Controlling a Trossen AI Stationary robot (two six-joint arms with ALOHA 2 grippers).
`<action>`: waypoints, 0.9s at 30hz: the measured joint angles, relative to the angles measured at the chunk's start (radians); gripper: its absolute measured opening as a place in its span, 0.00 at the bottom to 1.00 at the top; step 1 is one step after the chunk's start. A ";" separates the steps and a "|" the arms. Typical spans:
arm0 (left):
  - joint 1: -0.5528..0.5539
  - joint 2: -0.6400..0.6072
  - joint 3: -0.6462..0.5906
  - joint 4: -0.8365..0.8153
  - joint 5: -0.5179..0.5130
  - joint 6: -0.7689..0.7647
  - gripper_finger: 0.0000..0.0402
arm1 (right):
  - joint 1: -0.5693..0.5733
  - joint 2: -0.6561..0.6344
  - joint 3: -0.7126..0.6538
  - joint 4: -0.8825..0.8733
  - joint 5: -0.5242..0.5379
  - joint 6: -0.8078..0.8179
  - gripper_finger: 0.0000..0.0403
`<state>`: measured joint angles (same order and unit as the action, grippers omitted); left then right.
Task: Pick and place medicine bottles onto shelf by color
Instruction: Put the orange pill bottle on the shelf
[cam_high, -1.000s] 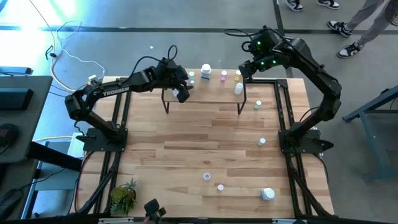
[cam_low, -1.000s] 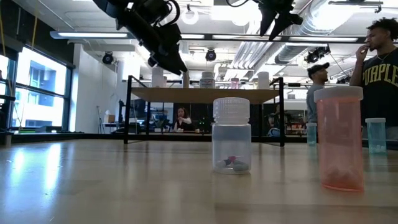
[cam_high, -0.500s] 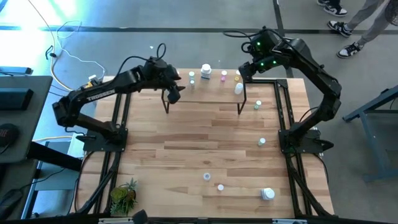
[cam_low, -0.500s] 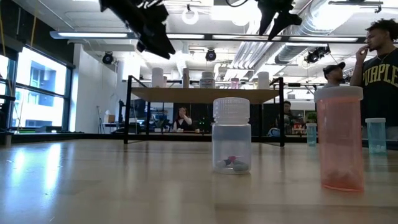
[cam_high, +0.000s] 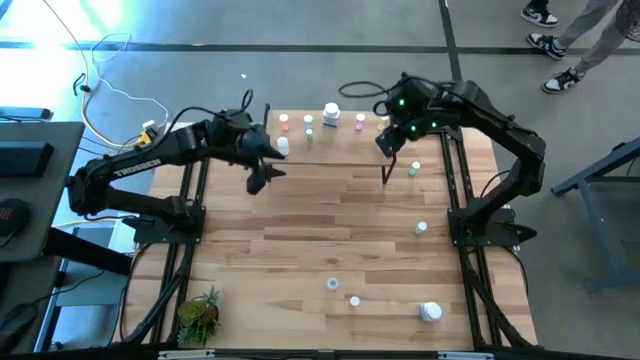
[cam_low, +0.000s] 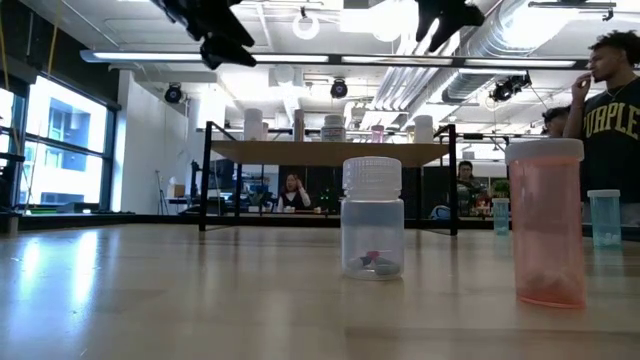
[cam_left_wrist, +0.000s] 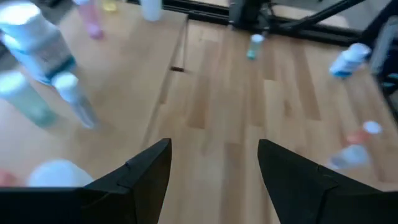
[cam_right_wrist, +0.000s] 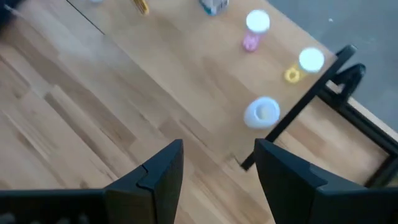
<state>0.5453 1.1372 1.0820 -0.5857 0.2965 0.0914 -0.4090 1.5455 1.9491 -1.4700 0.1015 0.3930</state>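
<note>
The shelf (cam_high: 330, 148) stands at the table's far side, a light board on black legs. On it stand small bottles with pink (cam_high: 284, 122), green (cam_high: 308, 122), pink (cam_high: 359, 120) and yellow (cam_high: 383, 120) bodies, a larger white bottle (cam_high: 331, 113), and a white-capped one (cam_high: 283, 147) at its left end. My left gripper (cam_high: 262, 172) (cam_left_wrist: 214, 146) is open, just off the shelf's near left corner, holding nothing. My right gripper (cam_high: 388, 143) (cam_right_wrist: 217, 149) is open above the shelf's right end, over a white-capped bottle (cam_right_wrist: 261, 112).
Loose bottles stand on the table: one by the shelf's right leg (cam_high: 414, 168), one near the right edge (cam_high: 421, 228), two near the front (cam_high: 333, 284) (cam_high: 355, 299), and a larger one lying down (cam_high: 431, 312). A potted plant (cam_high: 198, 315) stands at the near left corner. People stand beyond the table (cam_low: 612, 110).
My left gripper has drawn back from over the shelf's left end, toward the table's left and near edges, and a white-capped bottle now shows where it was. My right gripper has moved from behind the shelf's far right corner toward the near edge, over the shelf's right end.
</note>
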 joint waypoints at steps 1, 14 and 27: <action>-0.005 -0.012 -0.021 0.009 0.013 -0.009 0.57 | 0.022 0.000 0.000 -0.011 0.019 0.023 0.47; -0.078 -0.139 -0.161 0.014 0.015 -0.039 0.57 | 0.276 -0.038 -0.230 -0.078 0.117 0.336 0.47; -0.091 -0.168 -0.161 0.014 0.015 -0.046 0.57 | 0.538 -0.116 -0.558 0.290 -0.036 0.655 0.47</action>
<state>0.4541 0.9695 0.9207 -0.5713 0.3115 0.0452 0.1292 1.4292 1.3908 -1.1795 0.0656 1.0477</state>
